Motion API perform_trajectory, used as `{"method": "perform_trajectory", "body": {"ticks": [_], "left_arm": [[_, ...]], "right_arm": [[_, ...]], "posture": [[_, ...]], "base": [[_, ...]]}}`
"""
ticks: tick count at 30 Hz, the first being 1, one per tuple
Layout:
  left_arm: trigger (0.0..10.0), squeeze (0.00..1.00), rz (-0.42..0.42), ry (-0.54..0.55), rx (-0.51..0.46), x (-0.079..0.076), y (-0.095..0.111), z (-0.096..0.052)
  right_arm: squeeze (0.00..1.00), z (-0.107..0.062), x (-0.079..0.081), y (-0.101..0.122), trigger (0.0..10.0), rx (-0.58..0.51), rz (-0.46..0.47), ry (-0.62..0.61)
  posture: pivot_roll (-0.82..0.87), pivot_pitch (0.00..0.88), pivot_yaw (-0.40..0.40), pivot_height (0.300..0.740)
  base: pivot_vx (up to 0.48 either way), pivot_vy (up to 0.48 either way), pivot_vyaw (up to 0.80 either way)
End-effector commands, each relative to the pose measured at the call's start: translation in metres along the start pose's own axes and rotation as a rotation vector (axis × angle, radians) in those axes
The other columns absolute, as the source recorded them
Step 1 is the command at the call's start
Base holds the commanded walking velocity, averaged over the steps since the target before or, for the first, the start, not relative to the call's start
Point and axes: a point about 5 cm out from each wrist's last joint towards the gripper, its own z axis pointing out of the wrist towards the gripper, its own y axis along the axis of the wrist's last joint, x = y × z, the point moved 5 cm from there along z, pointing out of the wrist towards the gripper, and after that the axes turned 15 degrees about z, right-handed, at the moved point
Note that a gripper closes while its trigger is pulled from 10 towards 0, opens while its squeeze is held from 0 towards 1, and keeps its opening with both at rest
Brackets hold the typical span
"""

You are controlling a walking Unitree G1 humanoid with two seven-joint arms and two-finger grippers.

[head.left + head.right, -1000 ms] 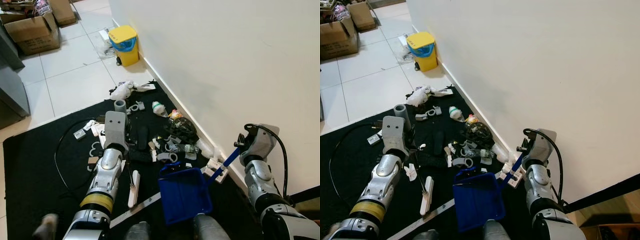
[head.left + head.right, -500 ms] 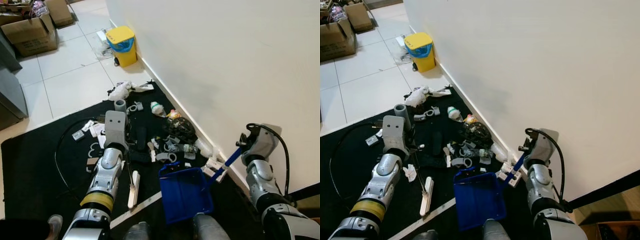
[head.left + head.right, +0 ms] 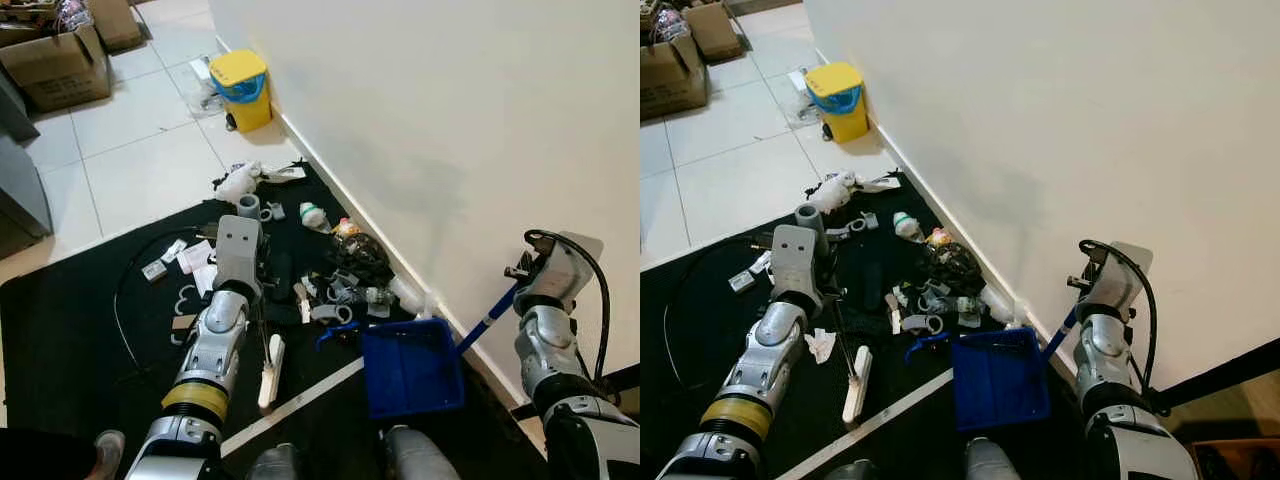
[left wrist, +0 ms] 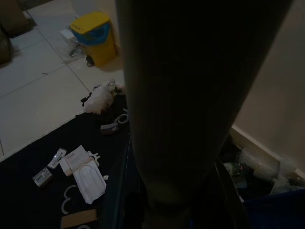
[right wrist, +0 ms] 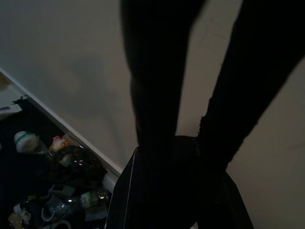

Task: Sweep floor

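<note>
My left gripper (image 3: pixel 262 298) is shut on the thin dark handle of a white brush (image 3: pixel 270 368), whose head rests on the black mat (image 3: pixel 70 340). Just beyond the brush, a pile of litter (image 3: pixel 350 268) with bottles, plastic clips and wrappers lies along the wall. My right gripper (image 3: pixel 521 287) is close to the wall and shut on the blue handle (image 3: pixel 488 318) of a blue dustpan (image 3: pixel 412 366). The pan is over the mat with its open side towards the litter. In the right wrist view, two black fingers (image 5: pixel 152 95) close over the dark handle.
The white wall (image 3: pixel 450 120) and its skirting run along my right. A yellow bin (image 3: pixel 245 88) stands further along it, with cardboard boxes (image 3: pixel 60 62) at the far left. A black cable (image 3: pixel 122 300) loops above the mat. A person's shoe (image 3: pixel 105 443) is at the near left.
The right arm swung right towards the wall, carrying the dustpan right and turning it. The left arm and brush edged slightly forward. The camera shifted a little.
</note>
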Motion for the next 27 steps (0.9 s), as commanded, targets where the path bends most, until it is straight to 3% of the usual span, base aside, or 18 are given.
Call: {"method": "perform_trajectory", "body": {"ticks": [1,6,27], "left_arm": [[10.0,0.0,0.036,-0.002,-0.01,0.004,0.002,-0.002],[10.0,0.0,0.023,-0.023,0.013,0.0,-0.001,-0.004],[10.0,0.0,0.003,-0.009,0.035,0.002,-0.004,-0.006]], "right_arm": [[0.0,-0.002,0.0,-0.008,10.0,0.033,0.02,-0.016],[0.0,-0.009,0.012,-0.031,10.0,0.143,0.04,0.037],[0.0,-0.015,0.016,-0.046,10.0,0.208,0.082,0.043]], "posture": [[0.02,0.089,0.004,0.74],[0.03,0.093,0.001,0.74],[0.04,0.1,-0.001,0.74]], "base": [[0.0,0.0,0.0],[0.0,0.0,0.0],[0.0,0.0,0.0]]}}
